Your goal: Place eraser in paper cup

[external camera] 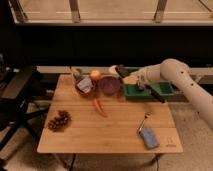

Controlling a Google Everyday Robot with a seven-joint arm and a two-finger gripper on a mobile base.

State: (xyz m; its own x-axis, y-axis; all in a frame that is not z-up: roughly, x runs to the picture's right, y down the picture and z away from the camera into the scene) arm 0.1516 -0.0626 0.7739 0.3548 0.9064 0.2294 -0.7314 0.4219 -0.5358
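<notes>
Eraser point(121, 71), black and flat, hangs in the grasp of the end effector point(126, 75), lifted off the table point(120, 132) near its far edge, toward 12 o'clock. The paper cup point(113, 70) stands just at the eraser's 9 o'clock, partly hidden by it. A purple bowl point(109, 85) sits at 7 o'clock of the cup, an orange fruit point(95, 75) at 9 o'clock. A green tray point(149, 92) lies at 4 o'clock. The blue pad point(149, 138) rests well apart, toward 5 o'clock.
</notes>
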